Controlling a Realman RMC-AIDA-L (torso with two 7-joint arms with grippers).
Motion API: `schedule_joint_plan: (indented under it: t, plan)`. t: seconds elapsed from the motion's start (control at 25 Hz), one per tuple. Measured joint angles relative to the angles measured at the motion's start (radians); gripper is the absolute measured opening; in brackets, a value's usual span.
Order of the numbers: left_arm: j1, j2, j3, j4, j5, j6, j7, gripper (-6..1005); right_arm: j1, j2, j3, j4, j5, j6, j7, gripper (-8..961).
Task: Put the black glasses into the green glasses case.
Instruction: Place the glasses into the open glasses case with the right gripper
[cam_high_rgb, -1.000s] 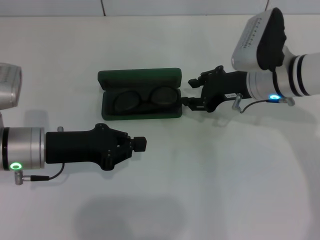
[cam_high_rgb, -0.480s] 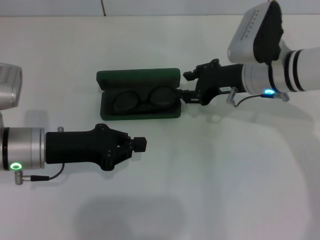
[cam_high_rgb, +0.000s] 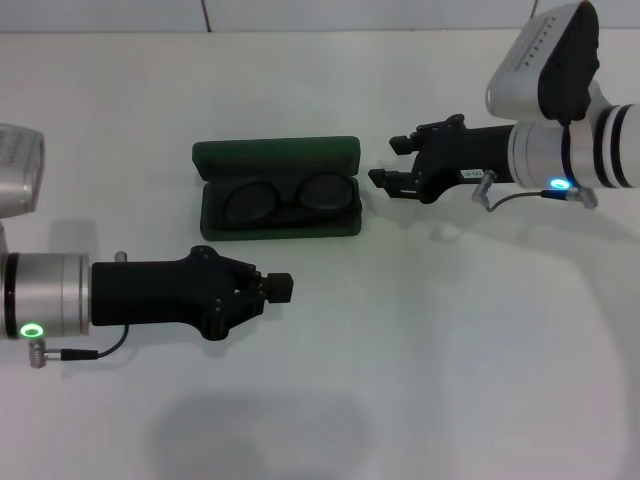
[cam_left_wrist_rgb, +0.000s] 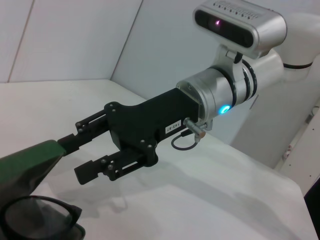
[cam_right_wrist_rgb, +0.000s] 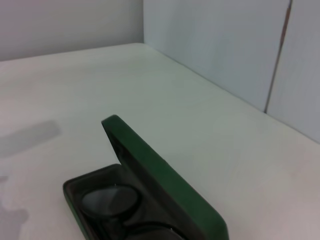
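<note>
Jaws spread on the right gripper (cam_high_rgb: 385, 166), empty, just beside the right end of the green glasses case (cam_high_rgb: 280, 190), not touching; left gripper (cam_high_rgb: 282, 288) pressed together, parked near the worktop's (cam_high_rgb: 420, 360) front-left, idle. Head view: black glasses (cam_high_rgb: 292, 198) lie folded in the case's tray, lid standing open toward the far edge, so placing looks done and only closing would remain. Plenty of bare worktop to the right and front for retreat. Left wrist view: right gripper (cam_left_wrist_rgb: 85, 152) hangs over the worktop, fingers (cam_left_wrist_rgb: 92, 169) apart, case end (cam_left_wrist_rgb: 30, 160) and one lens (cam_left_wrist_rgb: 35, 215) below. Right wrist view: open lid (cam_right_wrist_rgb: 160, 175), glasses (cam_right_wrist_rgb: 110, 200) seated inside; worktop's far edge meets the wall.
</note>
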Motion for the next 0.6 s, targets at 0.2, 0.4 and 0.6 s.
schedule_joint_plan:
  t: [0.2, 0.4, 0.6]
  plan:
    - [-0.002, 0.0, 0.0, 0.0, 0.0, 0.0, 0.0, -1, -0.003, 0.0, -0.002, 0.004, -0.001, 0.01, -0.003, 500]
    - [-0.004, -0.001, 0.0, 0.0, 0.0, 0.0, 0.0, -1, -0.003, 0.0, -0.019, 0.013, -0.006, 0.013, -0.003, 500]
    - [-0.006, -0.001, 0.0, 0.0, 0.0, 0.0, -0.001, 0, 0.006, 0.001, -0.046, 0.031, -0.003, 0.022, -0.003, 501]
